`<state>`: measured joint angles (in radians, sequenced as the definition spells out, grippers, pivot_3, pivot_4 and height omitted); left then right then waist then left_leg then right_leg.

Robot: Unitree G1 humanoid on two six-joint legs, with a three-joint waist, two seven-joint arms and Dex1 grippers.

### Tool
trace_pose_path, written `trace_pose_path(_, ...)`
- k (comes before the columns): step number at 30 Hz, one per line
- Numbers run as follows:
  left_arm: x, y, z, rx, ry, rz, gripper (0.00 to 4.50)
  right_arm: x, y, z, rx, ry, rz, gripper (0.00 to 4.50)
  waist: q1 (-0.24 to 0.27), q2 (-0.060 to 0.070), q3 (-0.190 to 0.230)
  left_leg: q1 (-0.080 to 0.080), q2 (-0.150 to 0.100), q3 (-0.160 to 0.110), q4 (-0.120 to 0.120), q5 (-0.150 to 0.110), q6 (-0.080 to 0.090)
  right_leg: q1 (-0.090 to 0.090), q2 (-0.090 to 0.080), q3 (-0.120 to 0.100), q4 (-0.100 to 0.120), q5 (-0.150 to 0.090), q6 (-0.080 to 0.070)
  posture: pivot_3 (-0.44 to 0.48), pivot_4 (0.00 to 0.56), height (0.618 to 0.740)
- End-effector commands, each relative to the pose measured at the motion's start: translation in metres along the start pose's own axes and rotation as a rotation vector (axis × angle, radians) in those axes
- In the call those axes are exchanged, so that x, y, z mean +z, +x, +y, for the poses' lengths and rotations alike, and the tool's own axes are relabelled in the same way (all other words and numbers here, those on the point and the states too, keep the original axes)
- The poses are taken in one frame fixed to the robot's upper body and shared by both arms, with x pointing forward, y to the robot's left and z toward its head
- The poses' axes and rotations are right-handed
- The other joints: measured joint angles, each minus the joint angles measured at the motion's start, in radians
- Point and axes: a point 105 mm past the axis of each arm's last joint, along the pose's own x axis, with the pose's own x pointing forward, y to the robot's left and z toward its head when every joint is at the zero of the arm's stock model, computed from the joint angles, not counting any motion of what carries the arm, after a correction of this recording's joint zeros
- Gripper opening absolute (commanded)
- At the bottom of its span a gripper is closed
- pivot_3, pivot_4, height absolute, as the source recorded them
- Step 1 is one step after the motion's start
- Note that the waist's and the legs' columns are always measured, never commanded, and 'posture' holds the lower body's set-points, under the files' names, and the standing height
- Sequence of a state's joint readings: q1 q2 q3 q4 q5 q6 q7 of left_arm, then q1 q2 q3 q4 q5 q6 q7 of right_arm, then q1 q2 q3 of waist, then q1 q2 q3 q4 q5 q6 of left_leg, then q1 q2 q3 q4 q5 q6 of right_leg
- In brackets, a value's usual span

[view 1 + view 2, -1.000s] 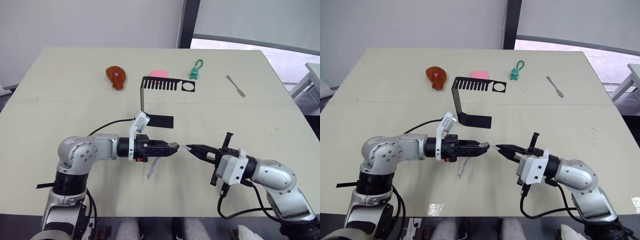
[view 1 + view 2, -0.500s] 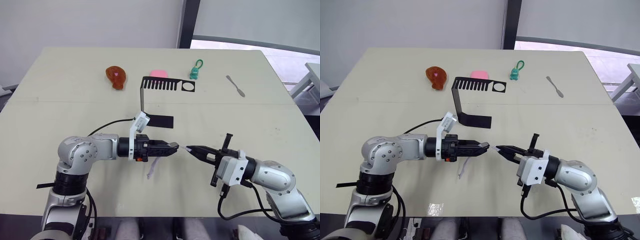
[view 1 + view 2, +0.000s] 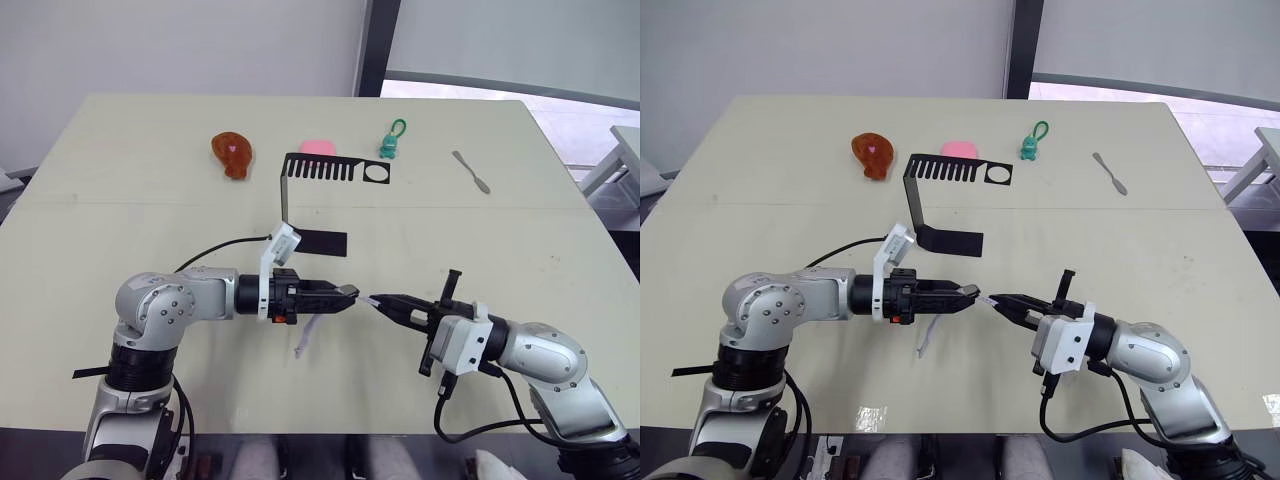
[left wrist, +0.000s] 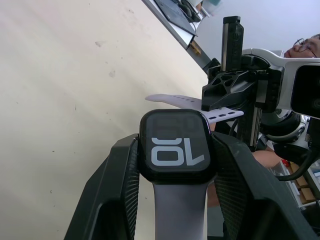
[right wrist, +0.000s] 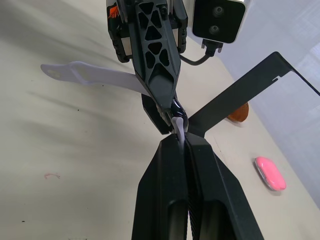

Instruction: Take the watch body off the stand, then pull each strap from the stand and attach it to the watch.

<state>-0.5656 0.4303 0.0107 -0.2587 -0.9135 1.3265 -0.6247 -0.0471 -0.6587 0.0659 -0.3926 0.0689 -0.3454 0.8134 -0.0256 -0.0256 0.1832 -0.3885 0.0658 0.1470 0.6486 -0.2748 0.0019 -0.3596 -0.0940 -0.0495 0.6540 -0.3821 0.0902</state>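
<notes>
Pale cream table [image 3: 120, 200] against a plain grey wall, window strip at upper right. Low centre of the head view: left gripper [image 3: 341, 294] closed on the watch body [image 4: 177, 152], one finger on each side edge, screen facing the wrist camera, so both strap slots stay free. Hangs below it the first strap [image 3: 304, 338], which looks already fitted, its loose end drooping above the tabletop. Just right of that, right gripper [image 3: 386, 300] pinched tight on the second strap [image 5: 178, 123], gripped close to its end, presumably so the short stub stays stiff enough to slide into the slot. Points tip to tip at the watch, the strap end near the case or just touching; cannot tell if it is seated. Probably the aligning step of the last attachment, calling for a small, straight push. Further up, centre frame: the stand [image 3: 322, 242], bare, both comb slots and hole unoccupied. Beyond, along the upper table: brown toy [image 3: 232, 153], pink thing [image 3: 317, 146], green keychain figure [image 3: 390, 146], grey tool [image 3: 470, 171], all well apart from the work.
</notes>
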Motion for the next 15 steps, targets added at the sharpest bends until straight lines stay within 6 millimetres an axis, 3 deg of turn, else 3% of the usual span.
trace_pose_path(1,0.0048,0.0027,-0.01,-0.042,0.034,-0.005,1.61,0.0055,-0.0015,-0.0052,-0.021,-0.024,-0.019,0.0,0.0,0.0,0.0,0.0,0.0,0.0,0.0,0.0,0.0,0.0,0.0,0.0,0.0,0.0,0.0,0.0,0.15,0.74)
trace_pose_path(15,0.0015,0.0016,-0.0071,-0.024,0.024,0.005,1.61,0.0042,-0.0039,-0.0068,-0.023,-0.029,-0.013,0.0,0.0,0.0,0.0,0.0,0.0,0.0,0.0,0.0,0.0,0.0,0.0,0.0,0.0,0.0,0.0,0.0,0.15,0.74)
